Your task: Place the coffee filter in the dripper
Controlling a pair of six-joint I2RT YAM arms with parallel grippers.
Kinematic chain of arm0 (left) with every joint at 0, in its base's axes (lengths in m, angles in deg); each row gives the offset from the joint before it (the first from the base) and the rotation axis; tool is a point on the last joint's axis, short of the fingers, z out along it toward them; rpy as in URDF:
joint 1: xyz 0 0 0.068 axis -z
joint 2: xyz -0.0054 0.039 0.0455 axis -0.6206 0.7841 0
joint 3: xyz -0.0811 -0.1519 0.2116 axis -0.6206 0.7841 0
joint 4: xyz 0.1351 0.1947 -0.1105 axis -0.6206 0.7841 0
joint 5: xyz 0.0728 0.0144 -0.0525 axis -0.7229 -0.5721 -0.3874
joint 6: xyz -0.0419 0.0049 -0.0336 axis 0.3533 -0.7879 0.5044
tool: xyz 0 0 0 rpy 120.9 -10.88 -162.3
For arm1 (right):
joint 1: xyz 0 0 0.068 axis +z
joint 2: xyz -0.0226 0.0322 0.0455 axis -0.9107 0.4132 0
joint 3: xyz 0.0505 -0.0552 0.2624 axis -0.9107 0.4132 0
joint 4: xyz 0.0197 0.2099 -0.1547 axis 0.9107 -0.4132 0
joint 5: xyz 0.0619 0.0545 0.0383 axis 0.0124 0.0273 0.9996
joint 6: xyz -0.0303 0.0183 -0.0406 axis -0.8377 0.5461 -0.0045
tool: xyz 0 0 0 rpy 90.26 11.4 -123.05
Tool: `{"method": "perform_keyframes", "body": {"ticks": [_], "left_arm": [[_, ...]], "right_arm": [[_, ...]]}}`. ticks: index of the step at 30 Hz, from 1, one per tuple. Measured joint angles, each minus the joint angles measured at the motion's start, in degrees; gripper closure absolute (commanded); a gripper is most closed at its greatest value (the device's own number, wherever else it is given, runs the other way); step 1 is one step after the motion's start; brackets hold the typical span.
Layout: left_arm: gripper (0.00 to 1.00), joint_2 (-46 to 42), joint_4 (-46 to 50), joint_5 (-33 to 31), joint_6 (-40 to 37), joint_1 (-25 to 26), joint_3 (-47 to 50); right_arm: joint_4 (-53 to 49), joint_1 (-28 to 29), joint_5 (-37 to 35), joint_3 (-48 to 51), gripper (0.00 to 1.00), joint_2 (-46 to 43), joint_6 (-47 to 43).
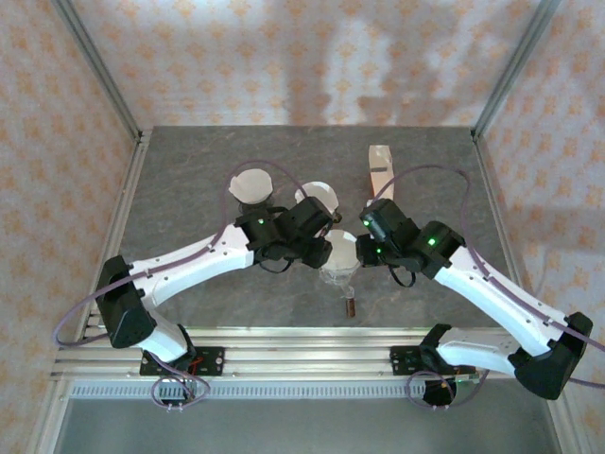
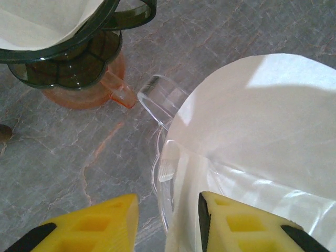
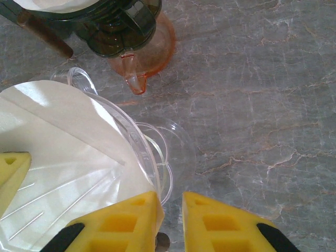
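Filter (image 2: 262,121) opens upward in dripper (image 3: 139,143); right pincer (image 3: 170,200) is at the rim, left pincer (image 2: 168,198) jaws apart.

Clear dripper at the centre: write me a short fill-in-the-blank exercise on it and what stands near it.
1. The right gripper is at the ___ of the clear dripper.
2. The filter lying inside it is ___ in colour.
3. Nearby, the dark dripper sits on an ___ base.
4. The left gripper has fingers coloured ___.

Missing words: rim; white; orange; yellow.
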Motion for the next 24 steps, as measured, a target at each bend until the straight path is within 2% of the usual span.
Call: {"method": "perform_keyframes", "body": {"ticks": [9,13,16,18,24], "left_arm": [[0.65,0.5,0.0,0.0,0.0,0.0,-0.4],[0.46,0.5,0.0,0.0,0.4,0.0,-0.5],[0.38,0.5,-0.1,0.0,0.9,0.0,-0.4],[0.35,0.1,-0.4,0.0,1.4,0.0,-0.1],[0.31,-5.2,-2.9,0.0,3.3,0.0,2.8]], "right_arm": [[0.1,0.0,0.1,0.1,0.80,-0.1,0.0],[0.2,0.0,0.1,0.3,0.80,-0.2,0.0],[0.2,0.0,0.1,0.3,0.78,-0.2,0.0],[0.3,0.0,0.1,0.4,0.74,-0.4,0.0],[0.2,0.0,0.1,0.7,0.52,-0.9,0.1]]}}
